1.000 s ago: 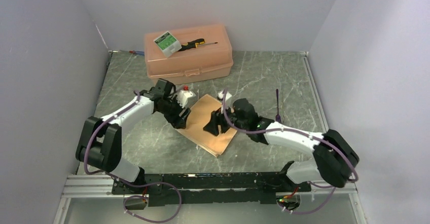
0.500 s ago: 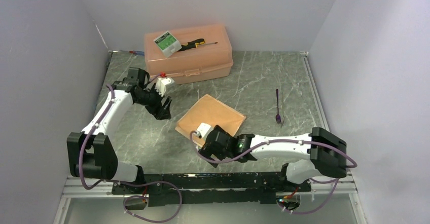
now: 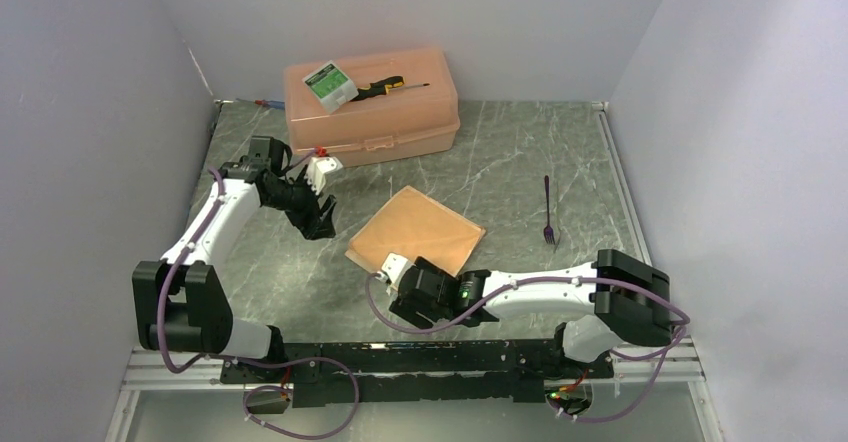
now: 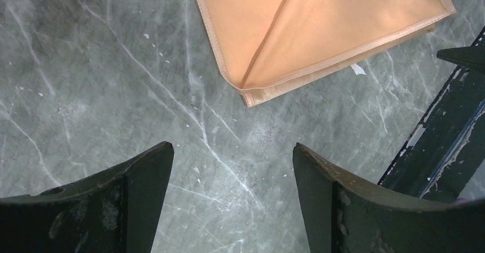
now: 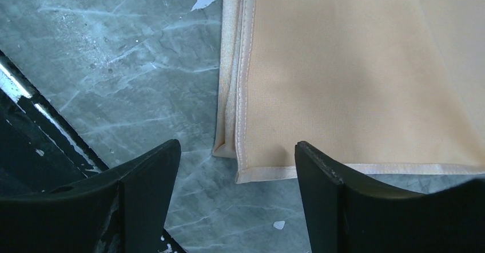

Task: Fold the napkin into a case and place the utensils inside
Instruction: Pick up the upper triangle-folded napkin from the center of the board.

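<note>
The peach-orange napkin (image 3: 420, 227) lies folded flat mid-table as a broad rectangle, and a slanted fold crosses it (image 4: 320, 30). A case is in view. Of the utensils, one purple fork (image 3: 548, 212) rests on the marble to the right. My left gripper (image 3: 322, 226) hangs left of the cloth, open and empty (image 4: 233, 145), with a napkin corner just ahead. Low over the napkin's near corner (image 5: 343, 64), my right gripper (image 3: 408, 297) stands open with only the hemmed corner below its tips (image 5: 237, 143).
A rigid peach plastic box (image 3: 372, 102) stands at the back with a screwdriver (image 3: 385, 86) and a small green-white pack (image 3: 330, 84) on its lid. Grey walls close three sides. The black base rail (image 3: 420, 357) runs along the near edge.
A second ago both grippers were near the napkin. Both have moved, left arm back-left, right arm toward the near edge. The napkin now lies flat and turned.
</note>
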{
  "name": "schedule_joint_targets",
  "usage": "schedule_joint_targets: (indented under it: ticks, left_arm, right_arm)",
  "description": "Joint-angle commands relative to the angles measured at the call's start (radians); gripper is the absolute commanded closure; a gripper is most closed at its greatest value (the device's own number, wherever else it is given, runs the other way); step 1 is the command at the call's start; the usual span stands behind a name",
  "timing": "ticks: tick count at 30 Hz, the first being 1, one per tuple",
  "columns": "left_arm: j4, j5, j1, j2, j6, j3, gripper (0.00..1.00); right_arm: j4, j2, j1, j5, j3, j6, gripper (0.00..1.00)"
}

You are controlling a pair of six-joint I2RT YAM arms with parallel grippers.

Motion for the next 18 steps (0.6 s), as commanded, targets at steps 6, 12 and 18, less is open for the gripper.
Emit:
schedule_joint_targets:
  ticks: [6,12,18]
  left_arm:
    - [0.012,0.092,0.006,-0.009,0.094,0.026,0.16]
    - [-0.021,0.102,0.008,0.029,0.104,0.091,0.15]
    - [-0.016,0.092,0.021,0.05,0.119,0.086,0.16]
  right_arm:
    - [0.048,0.037,0.004,-0.001,0.012,-0.031,0.34]
    - [0.021,0.099,-0.001,-0.005,0.047,-0.028,0.32]
    - [0.023,0.118,-0.009,0.001,0.051,-0.005,0.48]
